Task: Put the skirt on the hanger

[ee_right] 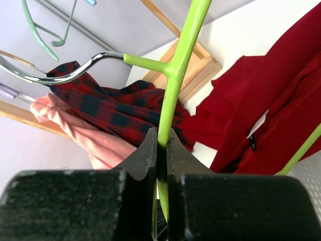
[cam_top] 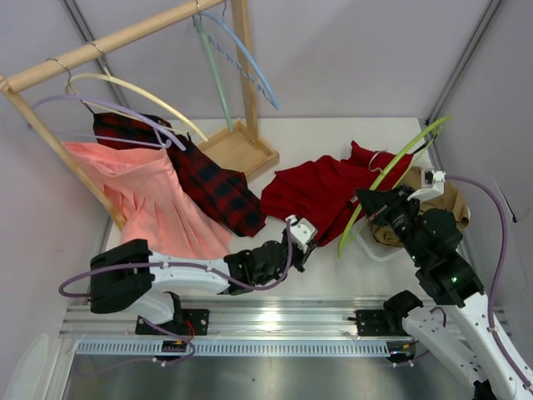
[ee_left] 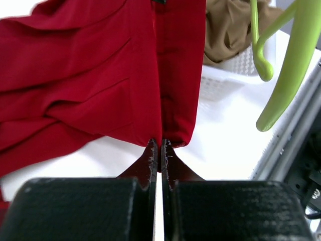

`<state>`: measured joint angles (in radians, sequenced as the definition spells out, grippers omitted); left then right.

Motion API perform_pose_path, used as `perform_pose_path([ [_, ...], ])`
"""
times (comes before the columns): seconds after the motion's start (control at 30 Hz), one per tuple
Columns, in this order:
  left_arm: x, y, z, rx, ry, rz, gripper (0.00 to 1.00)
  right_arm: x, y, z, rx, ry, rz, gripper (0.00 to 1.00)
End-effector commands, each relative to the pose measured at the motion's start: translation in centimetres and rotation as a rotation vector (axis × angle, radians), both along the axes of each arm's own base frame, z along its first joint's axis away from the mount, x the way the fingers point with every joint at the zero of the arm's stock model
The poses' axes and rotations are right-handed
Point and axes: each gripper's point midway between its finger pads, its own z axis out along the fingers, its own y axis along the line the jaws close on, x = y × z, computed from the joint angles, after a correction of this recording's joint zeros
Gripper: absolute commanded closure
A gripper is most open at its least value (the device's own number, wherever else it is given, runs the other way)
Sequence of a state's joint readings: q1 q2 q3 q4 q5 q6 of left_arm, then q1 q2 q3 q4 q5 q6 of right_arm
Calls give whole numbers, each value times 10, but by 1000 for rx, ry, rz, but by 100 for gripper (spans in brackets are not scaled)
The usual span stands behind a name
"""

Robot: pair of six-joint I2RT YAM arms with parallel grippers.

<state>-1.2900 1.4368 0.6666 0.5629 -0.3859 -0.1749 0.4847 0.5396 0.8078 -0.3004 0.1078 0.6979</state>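
The deep-red pleated skirt (cam_top: 329, 190) lies spread on the table centre-right. My left gripper (cam_top: 296, 227) is shut on its near edge; in the left wrist view the fingertips (ee_left: 161, 144) pinch a fold of the skirt (ee_left: 90, 85). The lime hanger (cam_top: 391, 171) slants over the skirt's right side. My right gripper (cam_top: 370, 203) is shut on it. In the right wrist view the jaws (ee_right: 161, 138) clamp the hanger's arm (ee_right: 175, 65) just below its silver hook (ee_right: 65, 75), with the skirt (ee_right: 281, 100) to the right. The hanger's end also shows in the left wrist view (ee_left: 296, 60).
A wooden rack (cam_top: 100, 50) at back left carries a salmon-pink skirt (cam_top: 146, 204), a red-and-black plaid skirt (cam_top: 212, 187), and light-blue (cam_top: 250, 62), cream (cam_top: 141, 92) and lilac (cam_top: 108, 108) hangers. A white basket (cam_top: 379, 248) with tan cloth (cam_top: 454, 204) sits at right.
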Motion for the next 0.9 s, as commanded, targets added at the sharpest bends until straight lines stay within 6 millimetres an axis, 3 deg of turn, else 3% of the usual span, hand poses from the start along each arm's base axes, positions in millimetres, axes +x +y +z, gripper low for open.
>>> perform_pose_path([
  [0.0, -19, -16, -3, -49, 24, -78, 100, 4, -22, 30, 20, -129, -110, 100],
  [0.17, -29, -22, -14, -48, 23, -88, 100, 6, -26, 20, 35, -142, -135, 100],
  [0.6, -39, -17, -14, -55, -5, -55, 100, 20, -26, 35, 123, -222, -176, 100],
  [0.87, -38, -11, -12, -75, -14, -45, 100, 34, -14, 20, 99, -179, -153, 100],
])
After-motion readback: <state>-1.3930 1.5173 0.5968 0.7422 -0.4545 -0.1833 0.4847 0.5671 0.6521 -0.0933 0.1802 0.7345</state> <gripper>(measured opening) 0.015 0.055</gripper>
